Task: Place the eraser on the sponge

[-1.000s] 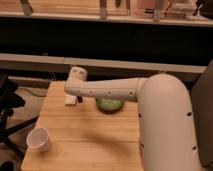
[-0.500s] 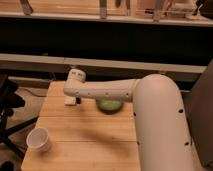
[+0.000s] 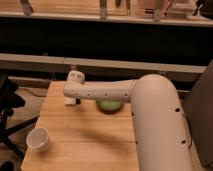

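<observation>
My white arm reaches from the right across the wooden table (image 3: 85,145) to its far left part. The gripper (image 3: 72,99) hangs down from the wrist there, just over the tabletop. A small pale block, which looks like the sponge (image 3: 69,101), sits at the gripper's tip; whether the eraser is held cannot be made out. A green bowl stands on the table to the right of the gripper, its top half hidden under my forearm.
A white paper cup (image 3: 39,139) stands near the table's front left corner. A black office chair (image 3: 10,107) is beside the table's left edge. A dark counter with a rail runs behind the table.
The wrist and gripper have sunk slightly toward the tabletop. The sponge and the cup have not moved.
</observation>
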Motion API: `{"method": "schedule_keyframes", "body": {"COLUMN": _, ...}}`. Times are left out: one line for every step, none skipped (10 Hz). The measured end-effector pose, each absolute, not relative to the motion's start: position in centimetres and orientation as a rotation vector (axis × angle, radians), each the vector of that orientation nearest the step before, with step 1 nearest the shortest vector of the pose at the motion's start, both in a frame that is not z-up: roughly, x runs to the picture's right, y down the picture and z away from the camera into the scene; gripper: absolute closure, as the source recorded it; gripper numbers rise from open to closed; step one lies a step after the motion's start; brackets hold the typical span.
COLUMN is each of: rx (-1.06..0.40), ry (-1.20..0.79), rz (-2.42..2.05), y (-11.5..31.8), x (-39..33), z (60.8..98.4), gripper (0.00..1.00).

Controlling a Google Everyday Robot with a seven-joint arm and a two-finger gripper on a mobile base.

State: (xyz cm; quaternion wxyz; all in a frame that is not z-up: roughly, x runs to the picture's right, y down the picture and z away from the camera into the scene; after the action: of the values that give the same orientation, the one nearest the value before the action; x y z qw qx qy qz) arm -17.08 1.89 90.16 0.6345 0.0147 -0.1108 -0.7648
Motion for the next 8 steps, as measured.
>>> {"method": "schedule_keyframes", "body": {"rx": 0.035, "ry": -0.253, "rz": -1.753, "y": 1.84, "x": -17.15, "z": 90.15, "gripper": 1.00}}
{"method": "schedule_keyframes", "body": {"rx": 0.035, "ry": -0.252, "rz": -1.758, "y": 1.80, "x": -17.09, "z": 90.18, "gripper": 0.98}}
{"method": "schedule_keyframes", "body": {"rx": 0.037, "ry": -0.252, "rz": -1.765, "y": 1.91, "x": -17.17, "z": 90.27, "gripper": 0.95}}
{"method": "schedule_keyframes", "body": {"rx": 0.039, "ry": -0.255, "rz": -1.768, "y": 1.99, "x": -17.33, "z": 90.34, "gripper": 0.95}}
{"method": "schedule_keyframes", "body": {"rx": 0.042, "ry": -0.257, "rz": -1.774, "y": 2.04, "x": -17.60, "z": 90.37, "gripper": 0.95}}
{"method": "schedule_keyframes", "body": {"rx": 0.045, "ry": -0.260, "rz": -1.778, "y": 2.09, "x": -17.82, "z": 90.37, "gripper": 0.95}}
{"method": "schedule_keyframes", "body": {"rx": 0.045, "ry": -0.261, "rz": -1.781, "y": 2.15, "x": -17.82, "z": 90.45, "gripper": 0.95}}
{"method": "schedule_keyframes", "body": {"rx": 0.045, "ry": -0.261, "rz": -1.786, "y": 2.17, "x": -17.78, "z": 90.52, "gripper": 0.94}}
